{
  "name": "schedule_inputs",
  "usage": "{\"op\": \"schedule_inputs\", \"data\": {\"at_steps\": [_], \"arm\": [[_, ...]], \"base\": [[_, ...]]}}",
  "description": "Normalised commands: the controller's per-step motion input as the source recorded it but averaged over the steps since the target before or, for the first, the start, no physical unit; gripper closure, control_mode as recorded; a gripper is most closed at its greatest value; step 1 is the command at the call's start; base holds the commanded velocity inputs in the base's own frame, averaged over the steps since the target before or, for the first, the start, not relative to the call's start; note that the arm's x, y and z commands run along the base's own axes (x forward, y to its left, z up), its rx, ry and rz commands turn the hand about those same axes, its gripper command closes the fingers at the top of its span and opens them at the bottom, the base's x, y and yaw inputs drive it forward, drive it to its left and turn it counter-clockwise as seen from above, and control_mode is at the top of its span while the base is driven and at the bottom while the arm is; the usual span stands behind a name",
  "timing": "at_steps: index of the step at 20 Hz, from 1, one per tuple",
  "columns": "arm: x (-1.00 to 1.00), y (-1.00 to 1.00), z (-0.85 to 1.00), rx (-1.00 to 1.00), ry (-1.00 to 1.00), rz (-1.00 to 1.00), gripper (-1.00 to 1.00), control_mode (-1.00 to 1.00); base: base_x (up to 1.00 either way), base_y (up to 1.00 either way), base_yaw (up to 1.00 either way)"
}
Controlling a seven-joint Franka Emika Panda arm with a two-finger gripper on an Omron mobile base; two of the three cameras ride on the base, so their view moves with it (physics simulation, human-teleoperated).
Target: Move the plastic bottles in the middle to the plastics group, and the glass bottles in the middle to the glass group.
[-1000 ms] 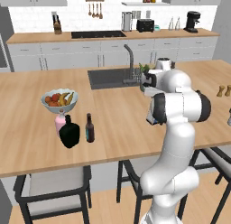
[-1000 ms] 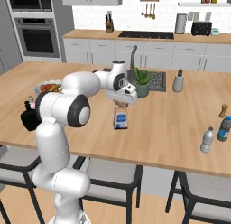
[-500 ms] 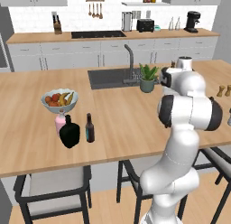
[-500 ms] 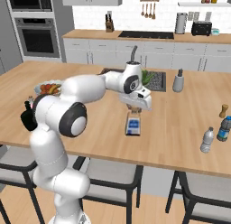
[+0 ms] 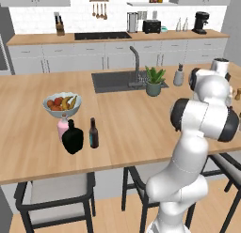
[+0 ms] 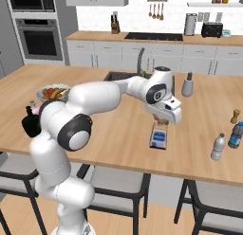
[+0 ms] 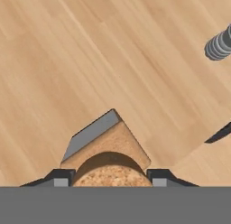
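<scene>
My gripper is shut on the tan cork stopper of the squarish clear glass bottle with a blue label. It holds the bottle upright, low over the counter's front middle. Dark fingertips flank the cork. The small clear plastic bottle stands to the right, and its ribbed lower end shows in the hand view. At far left, the slim brown bottle stands beside the squat black bottle and the pale pink bottle. In the left base view my own arm hides the gripper.
A fruit bowl sits behind the glass group. The sink, a potted plant and a grey dispenser line the counter's far side. A blue bottle and a small wooden shaker stand near the plastic bottle. Stools sit below the front edge.
The arm has swung right and slightly toward the front edge, carrying the squarish bottle with it. The other bottles have not moved.
</scene>
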Motion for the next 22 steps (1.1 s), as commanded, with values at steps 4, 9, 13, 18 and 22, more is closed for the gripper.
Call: {"op": "schedule_inputs", "data": {"at_steps": [4, 9, 13, 18, 22], "arm": [[-0.81, 0.11, 0.14, 0.23, 0.00, -0.12, 1.00, -1.00], [-0.65, 0.74, 0.01, 0.18, -0.02, 0.00, 1.00, -1.00], [-0.33, 1.00, 0.00, 0.00, 0.00, 0.08, 1.00, -1.00], [-0.06, 1.00, 0.00, -0.02, -0.01, 0.05, 1.00, -1.00], [0.00, 1.00, 0.00, 0.00, 0.00, 0.09, 1.00, -1.00]], "base": [[0.00, 0.00, 0.00], [0.00, 0.00, 0.00], [0.00, 0.00, 0.00], [0.00, 0.00, 0.00], [0.00, 0.00, 0.00]]}}
